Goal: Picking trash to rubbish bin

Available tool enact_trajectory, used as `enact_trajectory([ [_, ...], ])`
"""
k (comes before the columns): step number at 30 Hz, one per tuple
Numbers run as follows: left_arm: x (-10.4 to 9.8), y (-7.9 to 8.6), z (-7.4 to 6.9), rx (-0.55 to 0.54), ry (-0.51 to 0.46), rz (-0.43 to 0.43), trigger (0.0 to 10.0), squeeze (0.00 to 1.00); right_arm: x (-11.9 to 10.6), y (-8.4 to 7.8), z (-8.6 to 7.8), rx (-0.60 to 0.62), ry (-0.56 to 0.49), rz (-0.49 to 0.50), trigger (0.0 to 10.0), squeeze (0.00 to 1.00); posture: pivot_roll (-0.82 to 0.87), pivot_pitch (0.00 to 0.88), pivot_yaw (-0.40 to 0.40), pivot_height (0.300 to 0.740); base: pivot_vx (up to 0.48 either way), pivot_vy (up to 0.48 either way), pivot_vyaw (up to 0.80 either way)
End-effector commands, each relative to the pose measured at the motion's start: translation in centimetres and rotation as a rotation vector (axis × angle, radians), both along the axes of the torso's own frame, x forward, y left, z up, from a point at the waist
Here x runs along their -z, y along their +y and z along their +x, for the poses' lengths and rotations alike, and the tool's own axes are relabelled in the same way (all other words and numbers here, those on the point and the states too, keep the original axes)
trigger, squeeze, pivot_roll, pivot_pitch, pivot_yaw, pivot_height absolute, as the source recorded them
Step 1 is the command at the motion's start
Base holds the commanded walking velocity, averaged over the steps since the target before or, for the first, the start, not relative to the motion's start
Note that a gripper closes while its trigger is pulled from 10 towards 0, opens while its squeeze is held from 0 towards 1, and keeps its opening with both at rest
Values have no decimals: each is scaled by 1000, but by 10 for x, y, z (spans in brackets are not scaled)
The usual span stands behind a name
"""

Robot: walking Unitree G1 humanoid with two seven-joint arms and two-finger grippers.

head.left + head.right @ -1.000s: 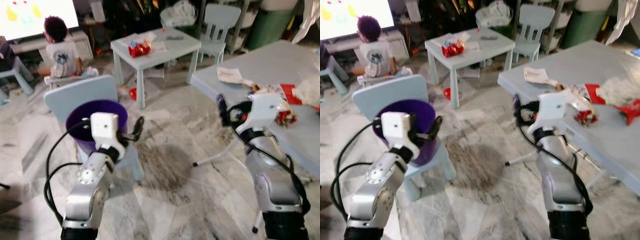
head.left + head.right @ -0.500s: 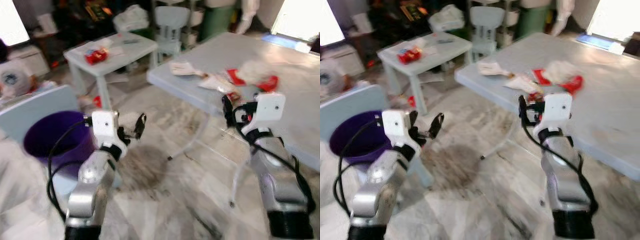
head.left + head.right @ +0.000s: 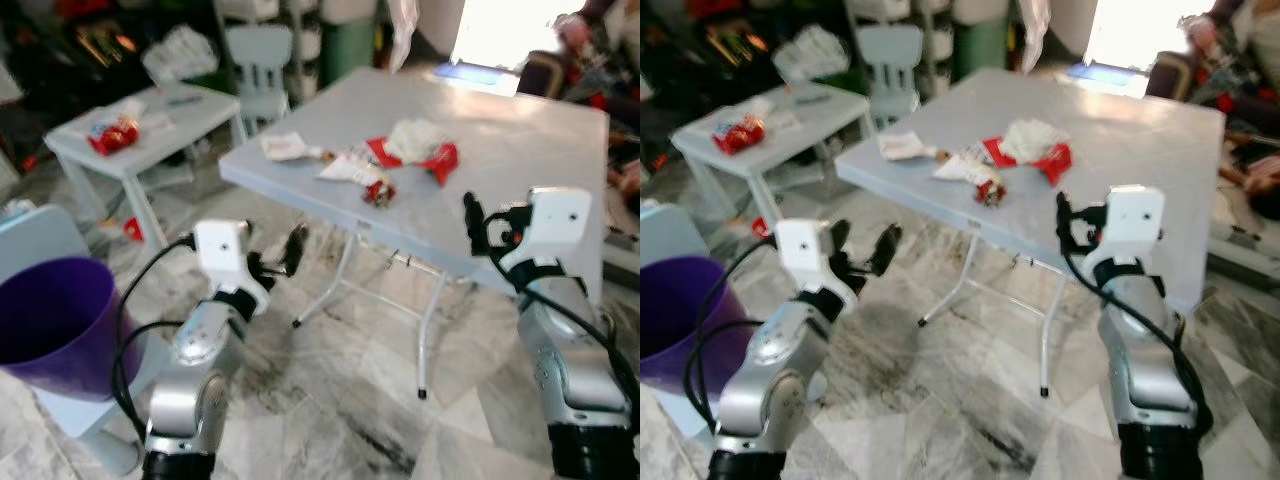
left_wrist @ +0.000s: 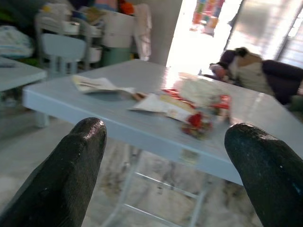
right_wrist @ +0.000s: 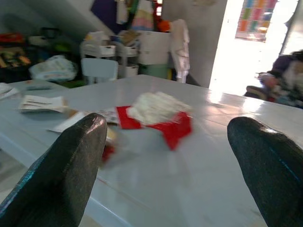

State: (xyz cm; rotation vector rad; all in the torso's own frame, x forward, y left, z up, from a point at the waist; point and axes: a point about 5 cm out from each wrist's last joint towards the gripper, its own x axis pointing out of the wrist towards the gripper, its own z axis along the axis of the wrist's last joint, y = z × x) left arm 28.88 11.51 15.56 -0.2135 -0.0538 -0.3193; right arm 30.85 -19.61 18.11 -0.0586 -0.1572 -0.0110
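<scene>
Across the marble floor (image 3: 340, 400) stands the big folding surface (image 3: 520, 140), its litter gathered near the corner facing the robot: crumpled white paper (image 3: 415, 135), red wrappers (image 3: 440, 158), a flat sheet (image 3: 285, 147). By the robot's left side sits the purple bin (image 3: 50, 325), well apart from the trash, so each piece will likely need carrying back. Both arms are raised toward the surface, seemingly readying a reach. Left gripper (image 3: 275, 262) hangs spread and empty in front of the edge; right gripper (image 5: 165, 156) is spread wide too, aimed at the red wrappers.
</scene>
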Motion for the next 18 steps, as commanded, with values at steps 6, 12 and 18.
enact_trajectory([
  [6,3,8,1,-50,26,13,10000,0,-3,6,0,-29,-6,-2,10000,0,44,77,-26,740,259,0,0],
  [12,4,6,0,-49,28,14,10000,0,-4,7,1,-36,-5,-7,10000,0,41,81,-33,740,0,0,0],
  [18,4,4,0,-46,24,15,10000,0,-5,12,2,-62,-2,-24,10000,0,41,82,-40,740,0,0,0],
])
